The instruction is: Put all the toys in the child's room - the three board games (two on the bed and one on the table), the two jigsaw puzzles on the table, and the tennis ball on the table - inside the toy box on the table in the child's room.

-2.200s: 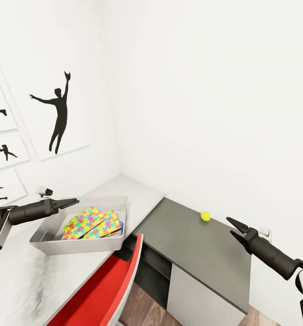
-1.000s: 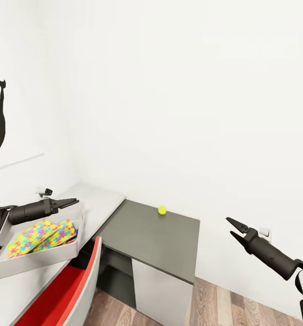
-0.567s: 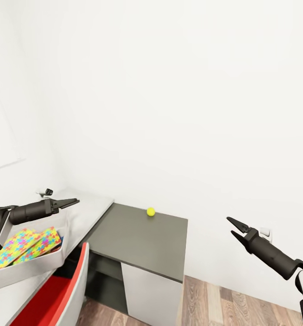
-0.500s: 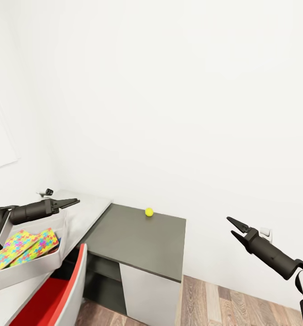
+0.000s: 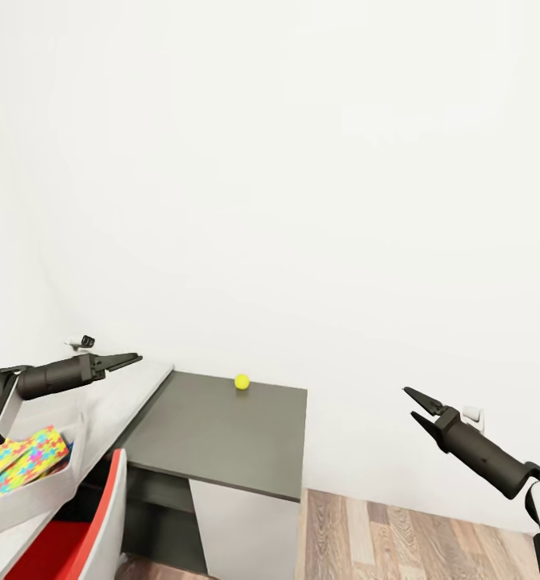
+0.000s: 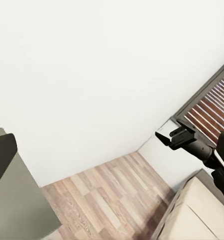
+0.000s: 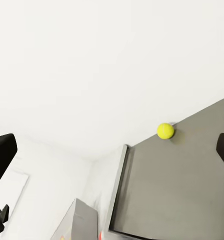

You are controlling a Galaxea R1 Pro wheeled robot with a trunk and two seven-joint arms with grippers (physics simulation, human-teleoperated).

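1. Grey plastic forms the toy box (image 5: 36,495) at the head view's far left, resting on the pale worktop (image 5: 117,395); bright jigsaw puzzles (image 5: 24,459) are seen lying inside it.
2. Above the box the left claw (image 5: 129,358) is held in the air, its fingers wide apart with nothing between them.
3. Below the box, a red chair (image 5: 68,548) is seen at the worktop's edge.
4. Further right, the tennis ball (image 5: 242,382) lies on the dark grey worktop (image 5: 222,439), near its back edge by the white wall (image 5: 302,201). It is well apart from both claws, between them and farther from the robot.
5. In the right wrist view the ball (image 7: 165,131) is seen ahead of the fingers, at the dark worktop's far edge.
6. At the right, the right claw (image 5: 415,404) hangs over the wooden floor (image 5: 399,540), its fingers parted and empty, pointing roughly toward the ball.
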